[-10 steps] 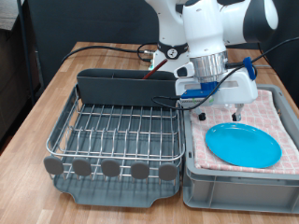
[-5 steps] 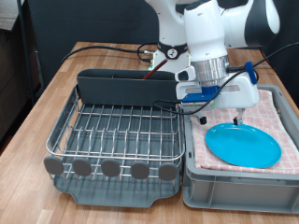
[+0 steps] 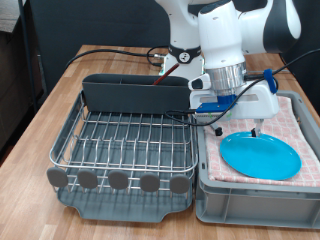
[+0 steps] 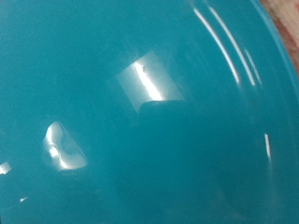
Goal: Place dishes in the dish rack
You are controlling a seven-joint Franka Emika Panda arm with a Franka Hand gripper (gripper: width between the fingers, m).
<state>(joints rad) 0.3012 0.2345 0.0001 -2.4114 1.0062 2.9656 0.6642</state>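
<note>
- Wooden table (image 3: 60,100): the rack (image 3: 125,140) holds no dishes.
- Plate (image 3: 260,156) lies on cloth in the bin (image 3: 250,195).
- Gripper (image 3: 238,122) hovers above the plate; it is open.

the glossy bright-blue plate (image 4: 140,112) fills nearly the whole wrist view, with white glare patches on it; a sliver of checked cloth (image 4: 285,23) shows at one corner.

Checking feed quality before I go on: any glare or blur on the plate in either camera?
Wrist view: the blue plate fills the frame, soft-focused, with bright white glare patches; the gripper does not show. Exterior view: sharp and evenly lit, the plate has only faint sheen, and the gripper hovers at its far edge.
</note>
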